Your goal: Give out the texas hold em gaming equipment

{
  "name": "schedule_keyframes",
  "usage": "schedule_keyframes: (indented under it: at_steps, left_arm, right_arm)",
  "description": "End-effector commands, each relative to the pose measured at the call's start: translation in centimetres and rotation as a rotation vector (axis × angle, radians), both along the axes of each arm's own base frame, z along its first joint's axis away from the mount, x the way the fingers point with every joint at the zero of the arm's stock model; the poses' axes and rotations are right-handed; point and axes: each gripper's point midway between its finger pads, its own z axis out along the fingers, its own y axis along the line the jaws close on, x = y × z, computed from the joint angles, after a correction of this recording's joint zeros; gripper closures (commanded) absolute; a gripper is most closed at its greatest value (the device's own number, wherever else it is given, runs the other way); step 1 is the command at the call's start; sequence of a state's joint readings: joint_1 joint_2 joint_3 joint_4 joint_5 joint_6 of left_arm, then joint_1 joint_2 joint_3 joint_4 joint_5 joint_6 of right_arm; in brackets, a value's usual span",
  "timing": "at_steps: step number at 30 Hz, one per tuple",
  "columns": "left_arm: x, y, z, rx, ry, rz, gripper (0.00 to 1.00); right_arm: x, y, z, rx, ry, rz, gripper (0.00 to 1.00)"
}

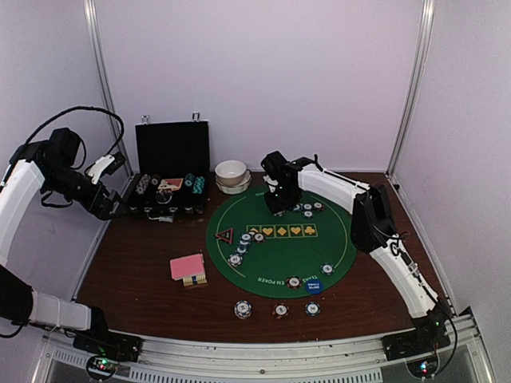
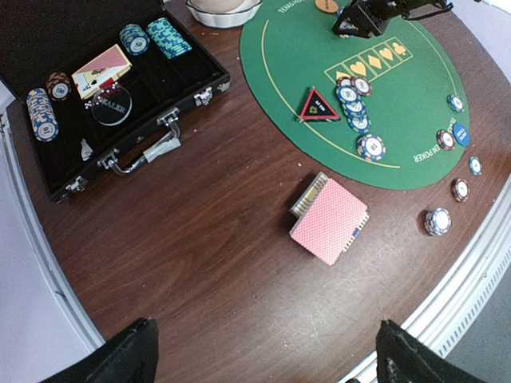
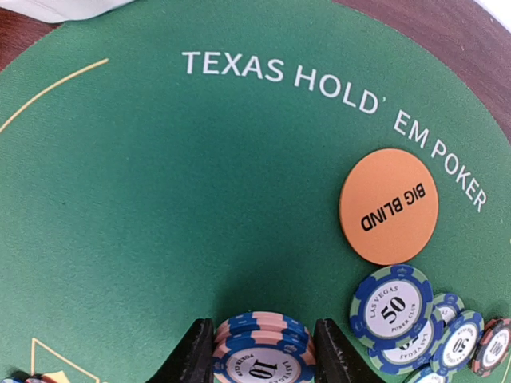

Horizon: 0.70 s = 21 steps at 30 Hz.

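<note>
Right tool (image 3: 259, 355) tight around chip stack (image 3: 259, 335); orange disc (image 3: 389, 206), loose chips (image 3: 391, 307) beside.

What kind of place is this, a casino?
Probably a robot lab booth, not a casino: plain white walls, left arm and right arm bolted to a wooden table, and a green poker mat.

A: What do we see from up here?
B: We see an open black case (image 2: 56, 32) at upper left, poker chips (image 2: 40, 114) stacked in its compartments, and a round green mat (image 2: 303, 56) at upper right.
A: And on the mat?
B: We find a red triangle (image 2: 318, 104) just beside a curved row of chips, and a blue disc (image 2: 461, 133) near its right edge.
A: The cards?
B: We spot the pink-backed deck (image 2: 331, 222) on the brown table (image 2: 200, 239) mid-frame, below the mat. Our left gripper (image 2: 265, 331) stands wide apart along the bottom.
</note>
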<state>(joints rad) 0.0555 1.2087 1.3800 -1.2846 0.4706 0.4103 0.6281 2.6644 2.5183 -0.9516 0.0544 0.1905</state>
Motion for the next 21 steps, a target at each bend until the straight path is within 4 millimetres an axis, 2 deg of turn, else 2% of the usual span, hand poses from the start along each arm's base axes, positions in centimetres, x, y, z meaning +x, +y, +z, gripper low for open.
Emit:
schedule_keyframes:
  at_steps: [1,3,5,9,13,16,19,21]
  left_arm:
    - [0.2,0.1,-0.5,0.003,0.007,-0.008,0.02]
    - [0.2,0.2,-0.6,0.003,0.008,-0.007,0.02]
    - [0.2,0.1,-0.6,-0.002,0.01,-0.007,0.02]
    - [0.2,0.1,-0.5,-0.004,0.008,-0.006,0.02]
    - [0.0,0.1,-0.2,-0.005,-0.002,-0.004,0.02]
    - [0.0,0.1,0.0,-0.002,-0.009,-0.001,0.02]
    - [0.0,0.2,0.0,0.006,-0.013,0.002,0.02]
    - [0.0,0.2,0.1,0.006,-0.014,0.003,0.02]
  right_arm:
    - [1.4,-0.6,0.1,-0.001,-0.038,-0.034,0.71]
    - [1.5,-0.7,0.0,-0.003,-0.037,-0.035,0.66]
    - [1.5,-0.6,0.1,0.0,-0.04,-0.035,0.54]
    - [1.8,-0.3,1.6,0.027,-0.065,-0.029,0.38]
    - [2.0,0.3,4.5,0.062,-0.108,-0.014,0.35]
    - [1.7,0.7,7.4,0.076,-0.149,0.002,0.35]
    - [0.4,1.5,10.4,0.079,-0.18,0.036,0.35]
    - [-1.3,2.3,12.2,0.067,-0.2,0.075,0.35]
